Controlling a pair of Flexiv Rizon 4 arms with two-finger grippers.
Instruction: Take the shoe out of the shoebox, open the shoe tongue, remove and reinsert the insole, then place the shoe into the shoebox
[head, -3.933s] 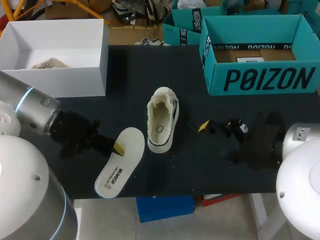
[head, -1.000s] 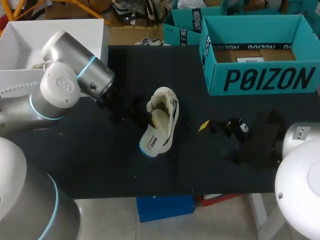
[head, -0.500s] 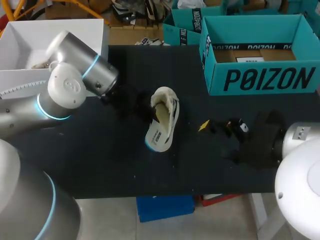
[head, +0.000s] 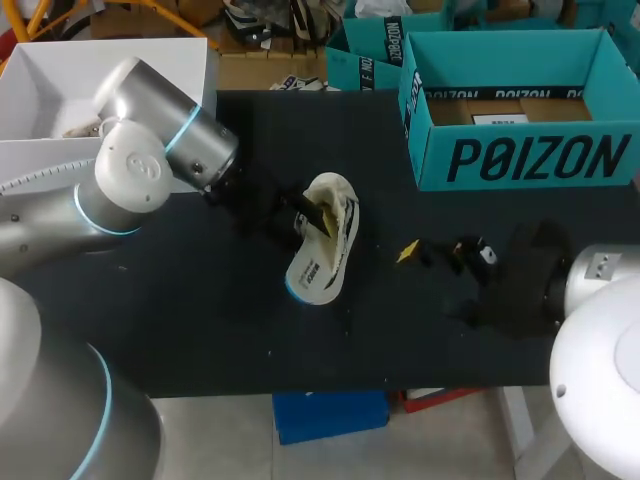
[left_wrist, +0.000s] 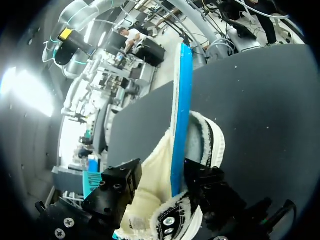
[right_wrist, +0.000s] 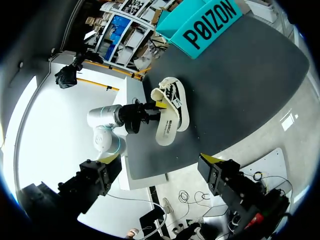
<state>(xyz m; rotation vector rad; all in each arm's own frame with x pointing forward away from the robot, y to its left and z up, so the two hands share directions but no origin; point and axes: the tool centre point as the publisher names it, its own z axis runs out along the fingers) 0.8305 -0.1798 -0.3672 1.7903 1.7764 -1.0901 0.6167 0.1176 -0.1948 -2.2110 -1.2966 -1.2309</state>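
The insole (head: 312, 268), earlier held above the worktop (head: 200, 330), is now slanted into the shoe (head: 343, 205), with one end left outside. It is clamped in the left hand (head: 318, 214), apparently so that it can be pushed home. The right hand (head: 438, 250) is held wide open, well apart from the shoe, and the shoebox (head: 520, 160) is left waiting.

Black matte surface (head: 390, 340), flat and plain, spread wide from side to side, with a straight front edge. Soft, even light across it. White open-topped box (head: 45, 85) standing at its far left corner, walls upright.
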